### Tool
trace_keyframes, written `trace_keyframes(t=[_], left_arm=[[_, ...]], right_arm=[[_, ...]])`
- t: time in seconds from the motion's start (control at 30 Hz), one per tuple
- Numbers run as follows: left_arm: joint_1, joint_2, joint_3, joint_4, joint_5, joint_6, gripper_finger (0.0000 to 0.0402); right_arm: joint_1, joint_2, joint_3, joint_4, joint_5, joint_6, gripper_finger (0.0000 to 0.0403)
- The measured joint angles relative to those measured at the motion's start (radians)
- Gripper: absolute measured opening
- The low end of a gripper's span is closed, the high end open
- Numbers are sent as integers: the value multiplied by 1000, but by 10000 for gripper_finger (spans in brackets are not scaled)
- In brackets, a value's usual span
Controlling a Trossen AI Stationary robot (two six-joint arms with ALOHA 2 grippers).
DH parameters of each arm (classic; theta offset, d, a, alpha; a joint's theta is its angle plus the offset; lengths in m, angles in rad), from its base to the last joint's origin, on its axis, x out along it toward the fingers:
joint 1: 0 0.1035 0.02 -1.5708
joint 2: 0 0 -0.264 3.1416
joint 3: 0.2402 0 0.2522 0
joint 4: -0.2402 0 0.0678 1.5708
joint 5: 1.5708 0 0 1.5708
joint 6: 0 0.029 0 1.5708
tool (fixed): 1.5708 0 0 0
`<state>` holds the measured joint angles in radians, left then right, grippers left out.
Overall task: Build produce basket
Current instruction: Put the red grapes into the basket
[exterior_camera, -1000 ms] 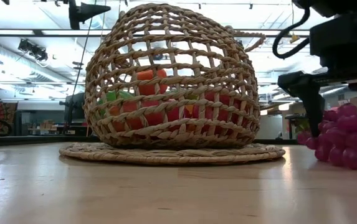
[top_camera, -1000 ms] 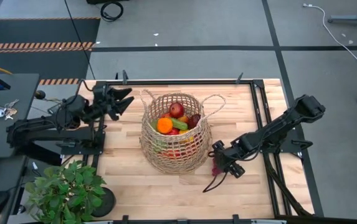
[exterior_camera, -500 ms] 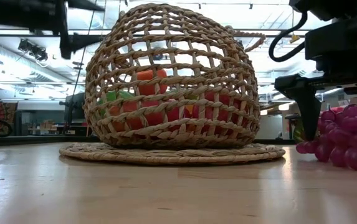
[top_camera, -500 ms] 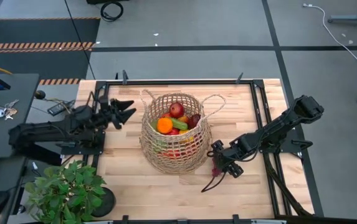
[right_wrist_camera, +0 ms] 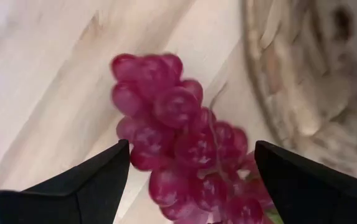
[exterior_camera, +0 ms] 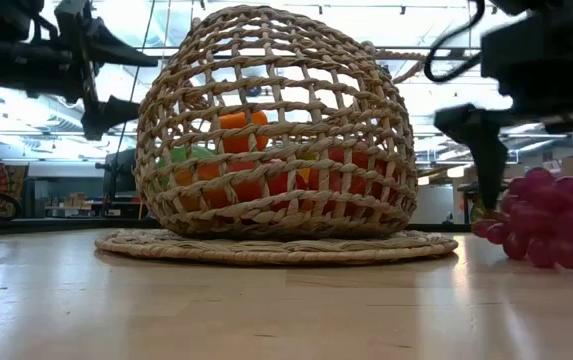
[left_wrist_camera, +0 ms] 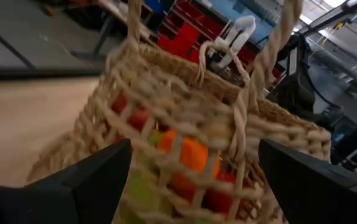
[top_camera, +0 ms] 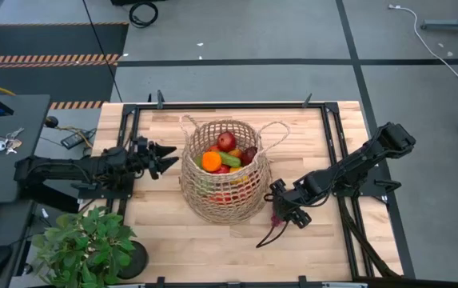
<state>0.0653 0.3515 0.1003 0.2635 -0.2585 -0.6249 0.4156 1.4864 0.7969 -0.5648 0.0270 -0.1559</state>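
The tan wicker basket [top_camera: 225, 184] stands mid-table on its round woven base [exterior_camera: 276, 246], holding a red apple [top_camera: 227, 142], an orange [top_camera: 211, 161] and other produce. Through the weave the low view shows the basket [exterior_camera: 276, 130] full of fruit. Purple grapes [top_camera: 276, 218] lie on the wood to the right of the basket. My right gripper [top_camera: 283, 211] is open above the grapes [right_wrist_camera: 184, 149]. One of its fingers [exterior_camera: 486, 150] stands on each side of the grapes [exterior_camera: 541, 220] without closing. My left gripper [top_camera: 167, 158] is open, level, pointing at the basket's left wall [left_wrist_camera: 184, 143].
A potted green plant [top_camera: 85, 244] sits at the near left corner. Black frame rails [top_camera: 336, 152] run along the table's sides. A dark cable [top_camera: 267, 237] hangs in the air by my right gripper. Bare wood lies in front of the basket.
My left gripper has come down from high by the far left and moved toward the near edge and the basket's left side, staying open. The right arm has stayed over the grapes, still open. The basket has not moved.
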Motion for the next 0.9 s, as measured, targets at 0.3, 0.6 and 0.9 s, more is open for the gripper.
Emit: trace_keyframes(t=[0.3, 0.6, 0.9], left_arm=[[-27, 1, -28, -13, 0, -15, 357], [-27, 1, -28, -89, 0, 12, 357], [-30, 1, -28, -337, 0, 60, 357]], right_arm=[[-6, 2, 7, 20, -5, -135, 348], [-14, 2, -25, 27, -43, -151, 345], [-13, 2, -25, 41, -68, -156, 259]])
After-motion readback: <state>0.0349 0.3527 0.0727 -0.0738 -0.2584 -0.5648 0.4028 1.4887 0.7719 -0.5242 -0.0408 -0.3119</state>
